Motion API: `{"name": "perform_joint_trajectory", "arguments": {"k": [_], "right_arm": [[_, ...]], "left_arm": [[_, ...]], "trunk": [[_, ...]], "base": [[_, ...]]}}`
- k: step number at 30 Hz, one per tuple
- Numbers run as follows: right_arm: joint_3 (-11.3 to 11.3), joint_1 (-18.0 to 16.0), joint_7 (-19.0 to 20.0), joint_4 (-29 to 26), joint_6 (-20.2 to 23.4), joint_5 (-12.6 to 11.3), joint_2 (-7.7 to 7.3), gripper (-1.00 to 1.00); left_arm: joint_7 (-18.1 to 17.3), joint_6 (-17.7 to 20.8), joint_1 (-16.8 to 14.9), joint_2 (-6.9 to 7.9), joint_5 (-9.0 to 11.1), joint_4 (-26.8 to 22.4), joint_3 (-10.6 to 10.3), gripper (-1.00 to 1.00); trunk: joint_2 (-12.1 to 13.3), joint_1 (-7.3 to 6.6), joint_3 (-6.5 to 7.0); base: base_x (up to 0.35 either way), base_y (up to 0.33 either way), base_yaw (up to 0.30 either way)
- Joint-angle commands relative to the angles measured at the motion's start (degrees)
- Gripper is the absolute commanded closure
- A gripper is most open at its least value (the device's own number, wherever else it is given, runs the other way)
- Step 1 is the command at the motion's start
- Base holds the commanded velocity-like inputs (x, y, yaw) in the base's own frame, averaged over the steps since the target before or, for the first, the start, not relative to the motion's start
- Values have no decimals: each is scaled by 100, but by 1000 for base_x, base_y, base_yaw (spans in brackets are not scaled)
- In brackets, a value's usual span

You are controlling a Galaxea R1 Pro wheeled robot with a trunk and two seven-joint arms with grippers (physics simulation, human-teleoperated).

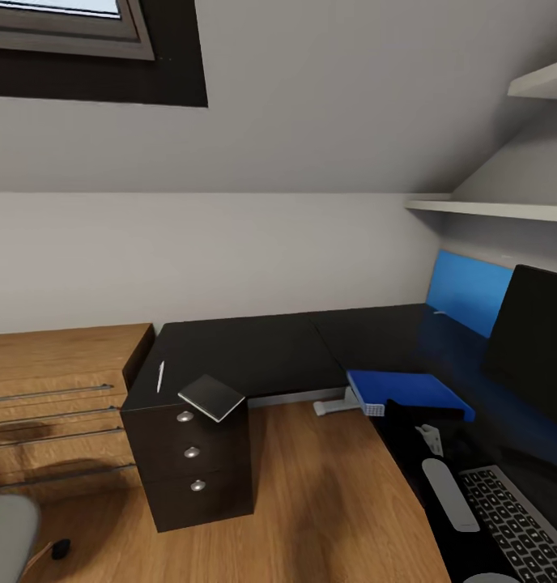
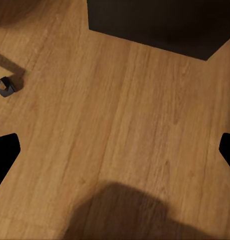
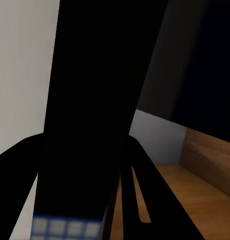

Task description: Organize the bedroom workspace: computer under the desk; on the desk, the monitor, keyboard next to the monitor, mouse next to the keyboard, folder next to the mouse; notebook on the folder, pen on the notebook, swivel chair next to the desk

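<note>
Head view: folder (image 1: 412,391) at the desk's edge, held between the fingers of my right claw; notebook (image 1: 212,397) and pen (image 1: 160,376) lie farther off, unstacked.

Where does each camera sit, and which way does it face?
Head: up on the robot, looking forward and down at the desk, folder and monitor; the right arm shows low on the right.
Left wrist: on the left arm, facing down at the floor; the open left tool has a fingertip at either edge.
Right wrist: on the right arm, close to something dark; the right tool holds it between its fingers.
Shared: head and left wrist both show the floor and, likely, the drawer unit.
</note>
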Motion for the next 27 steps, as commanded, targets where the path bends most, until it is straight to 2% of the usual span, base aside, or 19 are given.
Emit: {"name": "perform_joint_trajectory", "arguments": {"k": [1, 10, 16, 25, 27], "right_arm": [[-7, -3, -29, -10, 28, -32, 1, 100], [-15, -3, -21, -10, 53, -57, -5, 100], [-9, -3, -34, -10, 54, -57, 1, 100], [-14, -3, -37, -8, 24, -44, 1, 100], [-14, -44, -5, 57, 26, 18, 68, 100]], "left_arm": [[8, -18, -2, -1, 58, 1, -7, -100], [8, -18, -2, -1, 56, 0, -7, -100], [3, -19, -2, -4, 50, 3, -7, -100], [2, -18, -2, -2, 49, 8, -7, -100], [4, -83, -11, -68, -6, 74, 57, -100]], "trunk": [[-3, 0, -9], [-3, 0, -15], [-3, 0, -15], [-3, 0, -15], [-3, 0, -15]], "base": [[0, 0, -49], [1, 0, -12], [151, 0, 0], [19, 0, 0], [0, 0, 0]]}}
